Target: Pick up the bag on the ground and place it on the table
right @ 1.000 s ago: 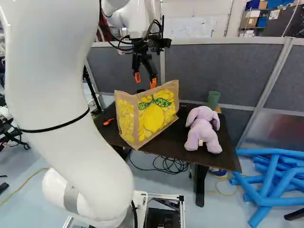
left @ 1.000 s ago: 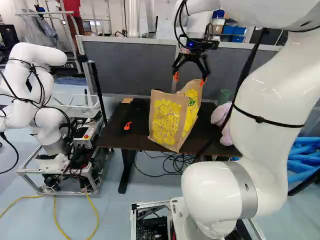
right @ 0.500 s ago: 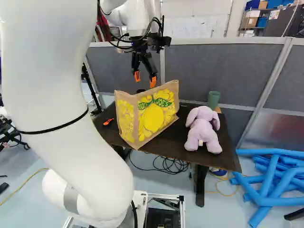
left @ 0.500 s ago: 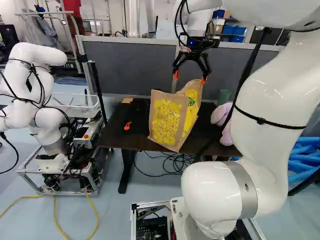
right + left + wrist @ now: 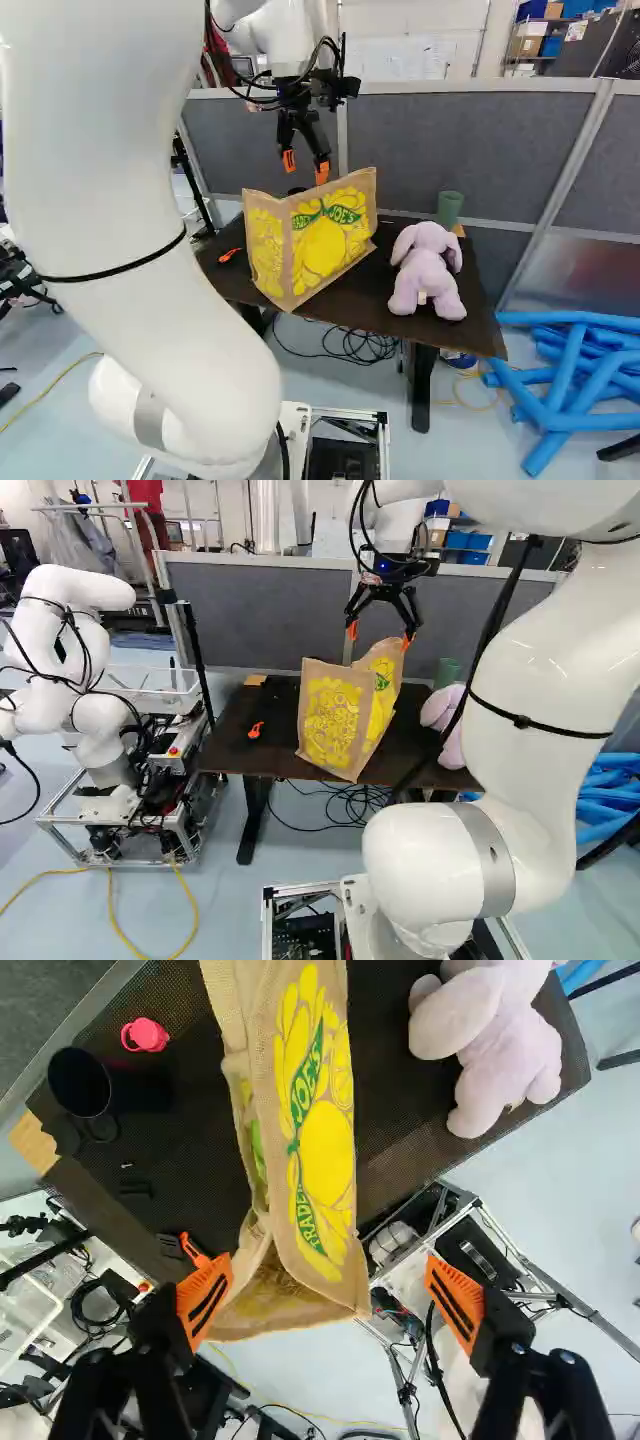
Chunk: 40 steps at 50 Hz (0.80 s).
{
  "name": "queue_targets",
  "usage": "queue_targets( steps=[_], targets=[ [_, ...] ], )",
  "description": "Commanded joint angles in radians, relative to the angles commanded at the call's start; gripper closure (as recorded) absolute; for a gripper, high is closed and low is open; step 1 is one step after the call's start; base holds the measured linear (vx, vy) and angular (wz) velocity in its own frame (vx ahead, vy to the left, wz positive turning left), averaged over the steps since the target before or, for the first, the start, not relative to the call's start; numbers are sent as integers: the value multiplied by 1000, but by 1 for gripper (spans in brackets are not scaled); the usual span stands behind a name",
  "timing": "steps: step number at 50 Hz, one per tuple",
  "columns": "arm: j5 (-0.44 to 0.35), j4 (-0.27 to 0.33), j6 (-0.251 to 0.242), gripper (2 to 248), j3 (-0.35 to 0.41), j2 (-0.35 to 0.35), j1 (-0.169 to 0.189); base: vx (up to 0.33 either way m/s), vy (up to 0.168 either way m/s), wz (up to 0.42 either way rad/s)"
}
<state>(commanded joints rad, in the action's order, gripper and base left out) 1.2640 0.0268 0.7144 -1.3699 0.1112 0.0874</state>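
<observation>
Print: the burlap-coloured bag (image 5: 325, 245) carries yellow lemon artwork on its broad face, with green bands of lettering across it; I leave the words untranscribed. Its narrower side has yellow print only.

Pose: my arm (image 5: 540, 680) rises from its joint at the foot of the base views, bulges up at the right of the left base view, then reaches ahead over the table (image 5: 372, 275). The wrist hangs above the tabletop, with the gripper (image 5: 379, 637) aimed downward.

Jaws: 2 fingers spread wide, orange pads (image 5: 205, 1298) well apart, nothing gripped.

Bag vs. jaws: bag stands on the table, roughly upright, below the gripper. Its upper edge comes close to the fingertips; in the wrist view it extends ahead from the space between the fingers, and 1 pad overlaps its edge. Contact there: cannot tell. The bag's lowest corner is at the table's front edge.

Also on the table: 1 lilac plush toy (image 5: 427, 265) beside the bag, 1 green cylinder (image 5: 449, 208) behind the toy, 1 black mug (image 5: 80, 1080) on the bag's other side, 1 small orange item (image 5: 255, 730). Another robot (image 5: 95, 730) stands at the left of the left base view.
</observation>
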Motion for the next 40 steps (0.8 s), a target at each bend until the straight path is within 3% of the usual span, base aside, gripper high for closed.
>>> queue_targets(
  steps=[40],
  targets=[
    [0, 0, 0, 3, 0, 0, 0, -126, -2, 3]
  ],
)
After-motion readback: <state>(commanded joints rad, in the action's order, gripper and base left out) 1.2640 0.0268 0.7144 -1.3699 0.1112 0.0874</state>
